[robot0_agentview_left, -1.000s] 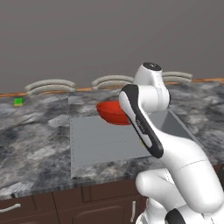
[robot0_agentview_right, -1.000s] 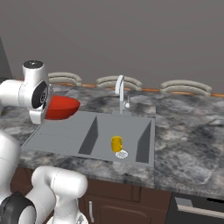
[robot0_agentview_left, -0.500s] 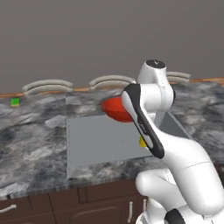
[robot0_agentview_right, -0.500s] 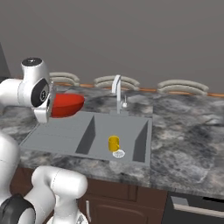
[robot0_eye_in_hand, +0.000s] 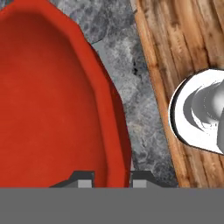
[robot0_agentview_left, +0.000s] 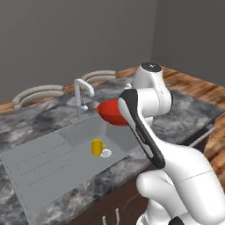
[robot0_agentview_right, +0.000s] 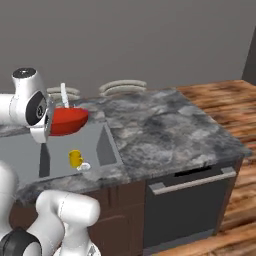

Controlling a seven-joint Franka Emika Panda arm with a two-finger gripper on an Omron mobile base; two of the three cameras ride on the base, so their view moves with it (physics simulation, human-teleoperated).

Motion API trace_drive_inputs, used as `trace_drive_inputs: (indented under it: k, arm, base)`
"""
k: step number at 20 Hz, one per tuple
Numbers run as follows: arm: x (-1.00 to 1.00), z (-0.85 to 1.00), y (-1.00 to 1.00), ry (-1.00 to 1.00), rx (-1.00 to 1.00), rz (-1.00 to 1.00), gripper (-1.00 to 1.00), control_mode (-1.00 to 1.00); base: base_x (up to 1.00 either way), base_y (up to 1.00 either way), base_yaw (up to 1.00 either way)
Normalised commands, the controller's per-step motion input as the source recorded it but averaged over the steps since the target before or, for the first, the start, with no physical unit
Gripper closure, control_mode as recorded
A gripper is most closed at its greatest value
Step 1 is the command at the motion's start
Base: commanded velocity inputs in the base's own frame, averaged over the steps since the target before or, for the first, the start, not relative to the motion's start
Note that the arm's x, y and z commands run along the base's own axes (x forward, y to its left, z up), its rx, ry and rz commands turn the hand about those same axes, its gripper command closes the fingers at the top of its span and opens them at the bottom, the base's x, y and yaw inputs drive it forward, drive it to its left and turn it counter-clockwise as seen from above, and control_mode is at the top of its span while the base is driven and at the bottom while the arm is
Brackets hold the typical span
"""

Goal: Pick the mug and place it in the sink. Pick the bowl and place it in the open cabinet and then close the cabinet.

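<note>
Bowl (robot0_agentview_left: 112, 113) is up in the air, carried over the sink (robot0_agentview_left: 48, 158). In left base view the red bowl sits at about 12 o'clock from the mug (robot0_agentview_left: 97, 146), tucked against the arm's dark forearm, which covers its right side. Gripper (robot0_eye_in_hand: 113, 177) is clamped on the bowl's rim: in hand view one fingertip sits inside the red wall, the other outside, rim pinched between them. Bowl fills the left half of that view, w/ mottled grey countertop (robot0_eye_in_hand: 131, 83) past its rim and wood flooring at 3 o'clock.

Mug's already in the sink: small, yellow, upright on the basin floor, w/ the round drain (robot0_agentview_left: 106, 153) just beside it at roughly 4 o'clock. Faucet (robot0_agentview_left: 81, 90) stands behind the basin at 11 o'clock from the bowl.

Right base view, same story: bowl (robot0_agentview_right: 66, 121) held at the arm's end, above the sink (robot0_agentview_right: 25, 155), mug (robot0_agentview_right: 75, 158) below it at 6 o'clock, well apart from the bowl. Faucet (robot0_agentview_right: 64, 95) pokes up just behind the bowl at 12. Countertop (robot0_agentview_right: 160, 130) runs off to 3 o'clock, w/ a dark appliance front w/ a silver bar handle (robot0_agentview_right: 192, 181) under it, approx 4 o'clock from the bowl.
</note>
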Motion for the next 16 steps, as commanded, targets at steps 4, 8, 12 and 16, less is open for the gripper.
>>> trace_drive_inputs:
  k: [4, 8, 12, 16]
  arm:
    - [0.00, 0.00, 0.00, 0.00, 0.00, 0.00, 1.00, 1.00]
    - [0.00, 0.00, 0.00, 0.00, 0.00, 0.00, 1.00, 1.00]
    - [0.00, 0.00, 0.00, 0.00, 0.00, 0.00, 1.00, 1.00]
    - [0.00, 0.00, 0.00, 0.00, 0.00, 0.00, 1.00, 1.00]
  base:
    - [0.00, 0.00, -0.96]
    - [0.00, 0.00, -0.97]
    - [0.00, 0.00, -0.97]
    - [0.00, 0.00, -0.96]
